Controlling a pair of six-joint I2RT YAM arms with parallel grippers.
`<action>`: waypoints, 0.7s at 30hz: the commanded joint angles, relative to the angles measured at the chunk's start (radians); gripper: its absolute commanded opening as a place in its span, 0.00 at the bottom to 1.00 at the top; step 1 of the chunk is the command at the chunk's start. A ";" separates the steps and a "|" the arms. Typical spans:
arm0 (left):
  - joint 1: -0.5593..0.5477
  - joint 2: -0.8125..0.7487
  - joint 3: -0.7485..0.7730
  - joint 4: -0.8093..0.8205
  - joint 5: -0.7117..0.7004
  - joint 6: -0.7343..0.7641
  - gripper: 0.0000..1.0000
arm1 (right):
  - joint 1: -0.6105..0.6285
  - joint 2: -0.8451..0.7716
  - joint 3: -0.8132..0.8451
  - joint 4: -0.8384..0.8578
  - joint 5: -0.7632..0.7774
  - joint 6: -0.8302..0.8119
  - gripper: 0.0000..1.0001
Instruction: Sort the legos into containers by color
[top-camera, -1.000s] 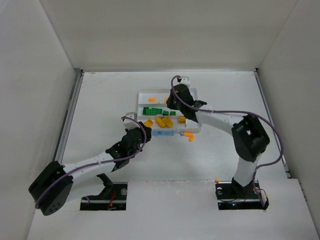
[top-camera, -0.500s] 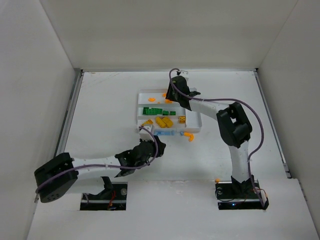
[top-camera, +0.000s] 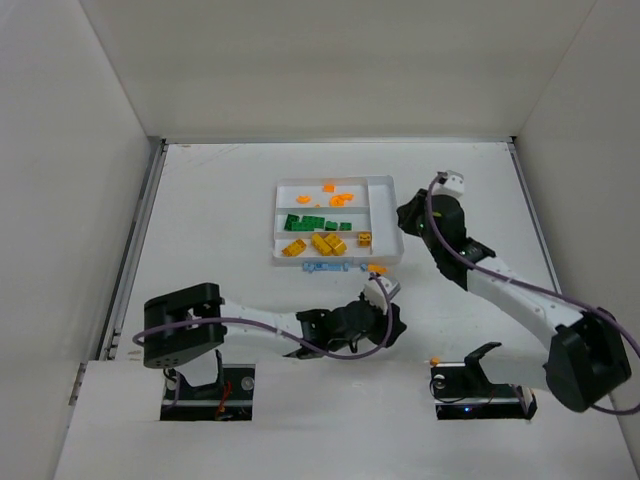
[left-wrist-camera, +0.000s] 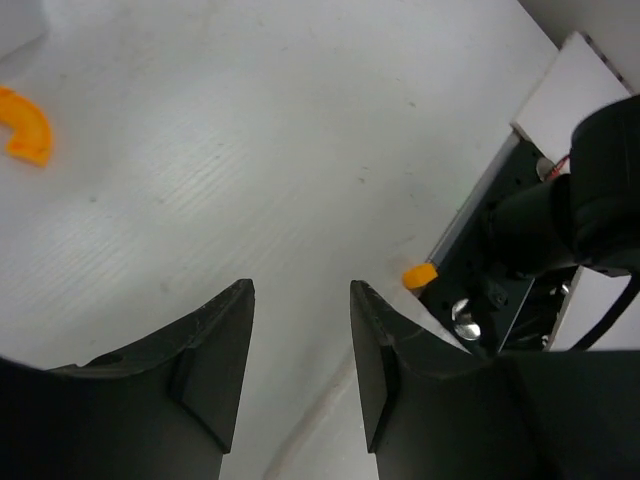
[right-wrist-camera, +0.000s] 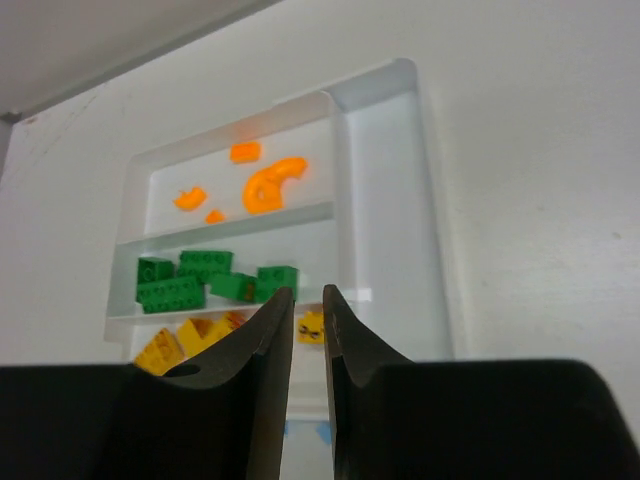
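Note:
The white tray (top-camera: 384, 212) holds orange legos (top-camera: 338, 198) in its far section, green ones (top-camera: 312, 222) in the middle and yellow ones (top-camera: 322, 243) in the near one. Light blue legos (top-camera: 326, 267) and a curved orange lego (top-camera: 378, 269) lie on the table along its front. My left gripper (top-camera: 385, 300) hovers open and empty in front of the tray's right end; its view shows the curved orange lego (left-wrist-camera: 26, 124) and a small orange lego (left-wrist-camera: 420, 275). My right gripper (right-wrist-camera: 308, 292) is shut and empty, right of the tray (right-wrist-camera: 388, 200).
The small orange lego (top-camera: 434, 360) lies beside the right arm's base (top-camera: 480, 385). White walls enclose the table on three sides. The tray's narrow right section shows bare floor.
My left arm swept right along the tray's front and its jaws widened. My right gripper left the tray's far section and drew back to the right of the tray.

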 joint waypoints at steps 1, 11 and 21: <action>-0.032 0.068 0.105 -0.001 0.069 0.056 0.41 | -0.056 -0.126 -0.120 0.000 0.068 0.019 0.27; -0.128 0.258 0.314 -0.134 0.036 0.094 0.42 | -0.239 -0.447 -0.265 -0.095 0.054 0.122 0.48; -0.159 0.346 0.419 -0.194 0.042 0.100 0.45 | -0.325 -0.460 -0.314 -0.040 -0.116 0.177 0.48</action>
